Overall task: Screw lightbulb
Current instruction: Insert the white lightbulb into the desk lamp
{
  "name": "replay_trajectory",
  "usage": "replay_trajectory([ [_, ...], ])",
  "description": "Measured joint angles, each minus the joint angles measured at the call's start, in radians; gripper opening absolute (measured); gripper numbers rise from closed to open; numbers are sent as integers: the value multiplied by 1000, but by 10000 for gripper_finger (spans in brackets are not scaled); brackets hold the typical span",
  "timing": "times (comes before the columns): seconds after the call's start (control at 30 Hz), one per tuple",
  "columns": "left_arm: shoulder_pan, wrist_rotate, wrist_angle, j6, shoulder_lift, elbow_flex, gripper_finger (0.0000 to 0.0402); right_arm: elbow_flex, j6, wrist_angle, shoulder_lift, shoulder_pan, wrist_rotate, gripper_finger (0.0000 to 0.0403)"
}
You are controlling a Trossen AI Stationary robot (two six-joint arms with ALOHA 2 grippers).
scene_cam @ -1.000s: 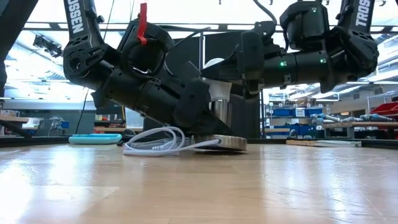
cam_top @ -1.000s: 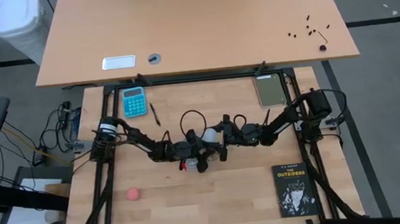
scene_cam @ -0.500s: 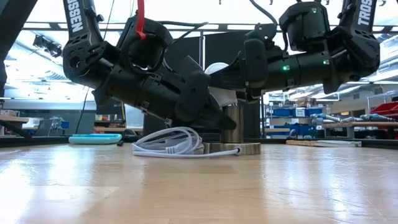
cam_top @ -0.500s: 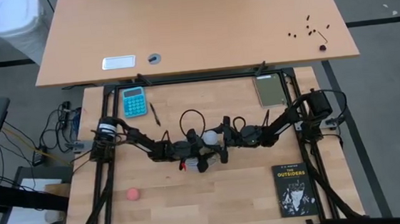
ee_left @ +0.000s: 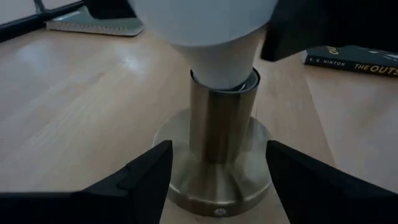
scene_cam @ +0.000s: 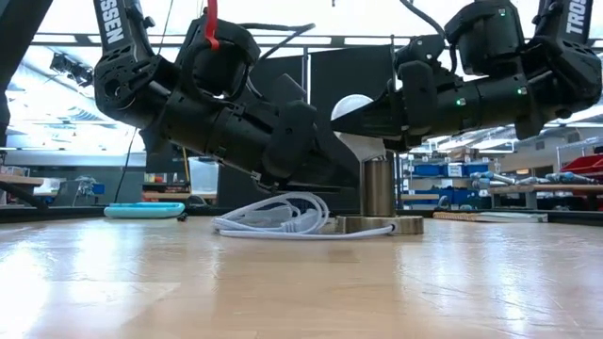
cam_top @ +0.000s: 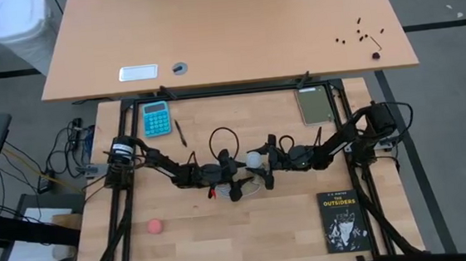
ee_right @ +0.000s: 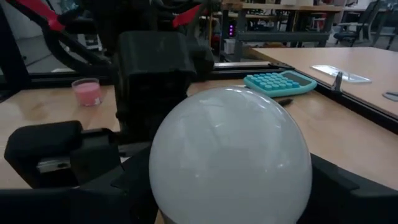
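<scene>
The white lightbulb (scene_cam: pixel 354 104) stands upright near the table's middle. Its neck (ee_left: pixel 221 65) sits in the open top of a brushed-metal socket (ee_left: pixel 219 124), and the socket's round base (scene_cam: pixel 382 225) lies flat on the wood. My right gripper (cam_top: pixel 259 162) reaches in from the table's right and is shut on the bulb (ee_right: pixel 230 155). My left gripper (ee_left: pixel 217 155) comes from the table's left and is open. Its two fingers stand on either side of the socket's stem, above the base, clear of both. The socket's white cord (scene_cam: pixel 273 215) lies coiled beside the base. My right gripper pinches the bulb's round glass globe (ee_right: pixel 163 180) between its two fingers (ee_right: pixel 56 155), one on each side at the widest part. The fingers come in about level from the table's right. The bulb stays upright with its neck in the socket's top.
A teal calculator (cam_top: pixel 156 118) and a pen (cam_top: pixel 180 133) lie far left, and a grey notebook (cam_top: pixel 315 105) lies far right. At the near right is a black book (cam_top: pixel 342 220), at the near left a clear cup with something pink in it. Bare wood lies along the near edge.
My right gripper has drawn toward the table's right edge with the bulb. The socket and its cord have slid the same way. The socket's base was tipped up on one side a second ago; it now lies flat.
</scene>
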Motion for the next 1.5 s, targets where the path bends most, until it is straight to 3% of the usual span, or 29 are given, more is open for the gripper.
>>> replay_trajectory([
  [0.73,-1,19,-62,8,-65,0,264,-7,11,-32,3,24,-9,297],
  [1.07,-1,31,-267,24,-131,51,264,-6,13,-55,2,36,-9,297],
  [1.5,-1,28,-390,90,-136,124,264,-4,44,-104,0,45,-8,308],
])
